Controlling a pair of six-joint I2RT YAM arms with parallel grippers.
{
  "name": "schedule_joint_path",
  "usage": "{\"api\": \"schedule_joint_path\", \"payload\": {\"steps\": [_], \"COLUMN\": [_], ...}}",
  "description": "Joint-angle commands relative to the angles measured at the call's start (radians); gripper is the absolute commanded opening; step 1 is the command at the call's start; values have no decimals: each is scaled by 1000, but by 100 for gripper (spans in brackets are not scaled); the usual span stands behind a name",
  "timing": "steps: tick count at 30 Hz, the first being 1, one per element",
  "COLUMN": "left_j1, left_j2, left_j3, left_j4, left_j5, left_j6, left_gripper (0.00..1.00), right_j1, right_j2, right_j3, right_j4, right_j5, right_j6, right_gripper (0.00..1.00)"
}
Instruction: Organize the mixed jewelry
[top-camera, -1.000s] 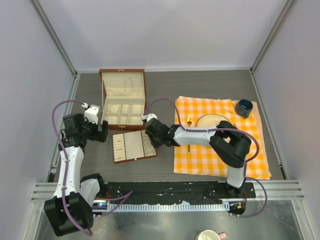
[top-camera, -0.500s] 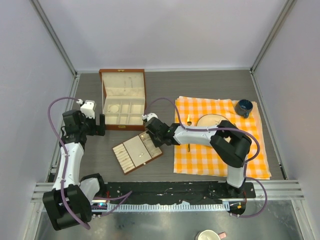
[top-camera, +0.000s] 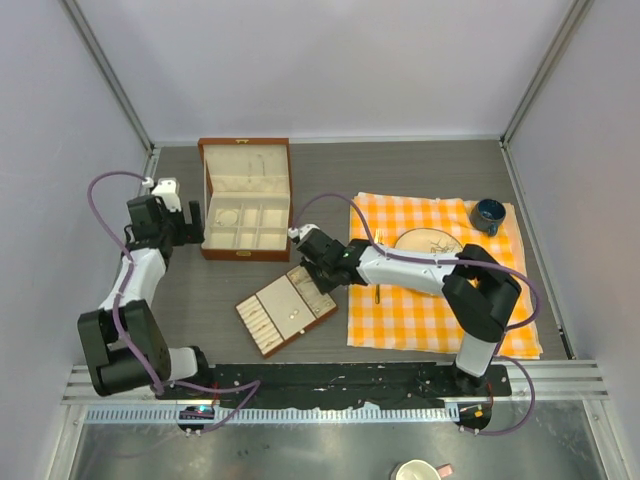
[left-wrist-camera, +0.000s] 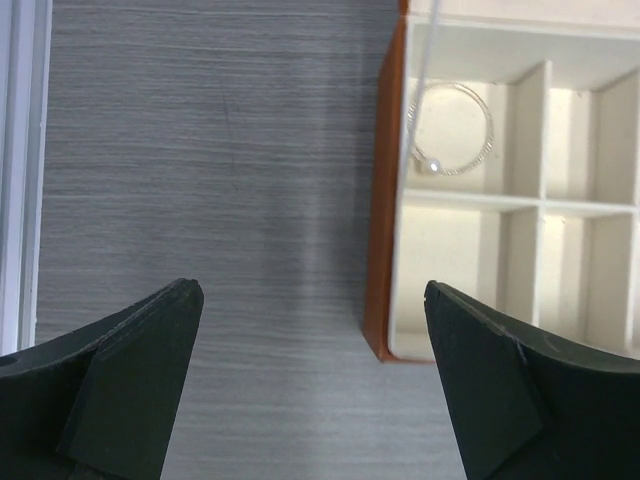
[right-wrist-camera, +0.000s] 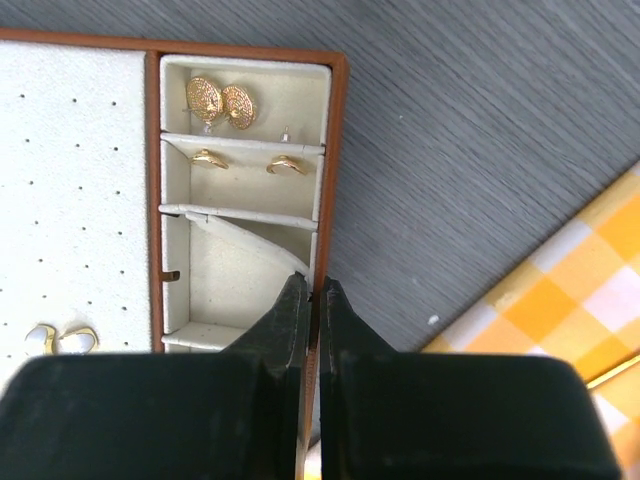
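A thin silver hoop bracelet (left-wrist-camera: 452, 128) lies in a back-left compartment of the open wooden box (left-wrist-camera: 383, 250); it also shows in the top view (top-camera: 228, 215). My left gripper (left-wrist-camera: 312, 300) is open and empty, over the table just left of the box's front-left corner (top-camera: 190, 225). My right gripper (right-wrist-camera: 314, 290) is shut on the right rim of the loose brown tray (right-wrist-camera: 336, 150), which lies askew in front of the box (top-camera: 285, 312). The tray holds gold disc earrings (right-wrist-camera: 222, 100), two small gold rings (right-wrist-camera: 245, 162) and pearl-like studs (right-wrist-camera: 60, 338).
An orange checked cloth (top-camera: 440, 290) lies right of the tray with a round plate (top-camera: 430, 243), a gold fork (top-camera: 378, 240) and a dark blue cup (top-camera: 490, 215) on it. The box's lid (top-camera: 245, 160) stands open at the back.
The tray has swung round and moved toward the front in my right gripper's hold. My left gripper has moved back and left, to the box's left side.
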Motion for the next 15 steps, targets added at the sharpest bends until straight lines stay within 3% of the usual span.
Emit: {"api": "schedule_joint_path", "payload": {"steps": [1, 15], "left_j1": [0, 0], "left_j2": [83, 269], "left_j3": [76, 171], "left_j4": [142, 212], "left_j5": [-57, -110], "left_j6": [-72, -163], "left_gripper": [98, 98], "right_j1": [-6, -78], "right_j2": [-95, -159], "right_j3": [70, 199], "right_j4": [-41, -105], "right_j5": [0, -20], "right_j6": [-20, 21], "right_gripper": [1, 1]}}
